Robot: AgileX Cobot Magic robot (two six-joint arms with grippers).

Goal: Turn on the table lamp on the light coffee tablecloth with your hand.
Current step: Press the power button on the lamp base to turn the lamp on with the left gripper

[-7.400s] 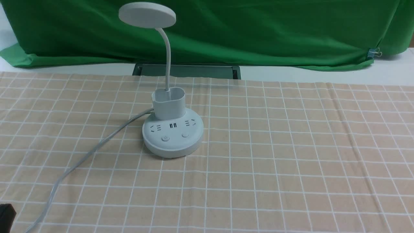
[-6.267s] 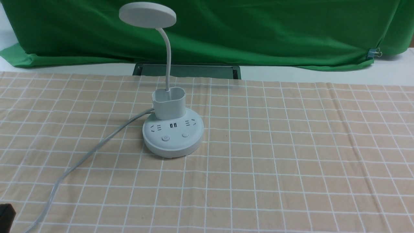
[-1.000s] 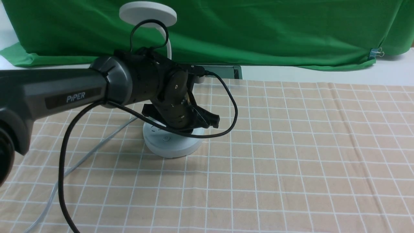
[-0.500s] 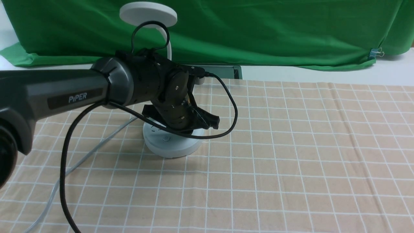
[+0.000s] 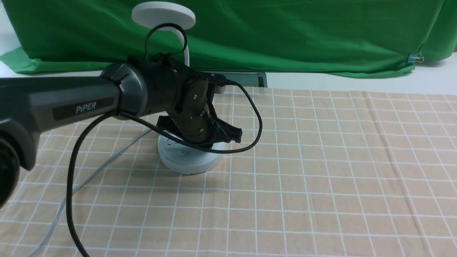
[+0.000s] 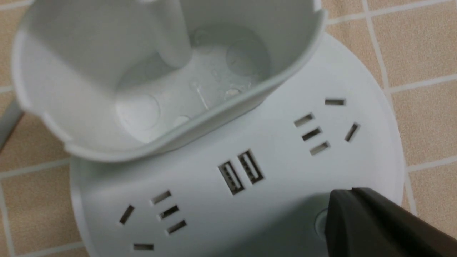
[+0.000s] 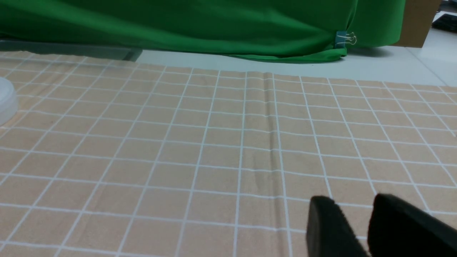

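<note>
The white table lamp stands on the light coffee tablecloth (image 5: 321, 160), its disc head (image 5: 163, 15) high at the back and its round base (image 5: 189, 162) below my left arm. My left gripper (image 6: 339, 207), the hand, is shut, its fingertips down on the base's top, covering most of a round button (image 6: 319, 223) beside the USB sockets (image 6: 241, 172). In the front view the black wrist (image 5: 192, 114) hides the oval cup (image 6: 160, 71) and those fingertips. The other button (image 5: 183, 152) shows uncovered. My right gripper (image 7: 351, 205) hovers open over bare cloth, holding nothing.
The lamp's pale cord (image 5: 103, 166) runs from the base to the front left corner. The arm's black cable (image 5: 250, 117) loops over the base's right side. A green cloth (image 5: 285, 32) with a binder clip (image 5: 414, 58) hangs behind, with a grey slab (image 5: 250, 76) at its foot.
Several seconds ago the lamp stood alone; my left arm has since come in from the left onto the base. Over the last second it has barely moved.
</note>
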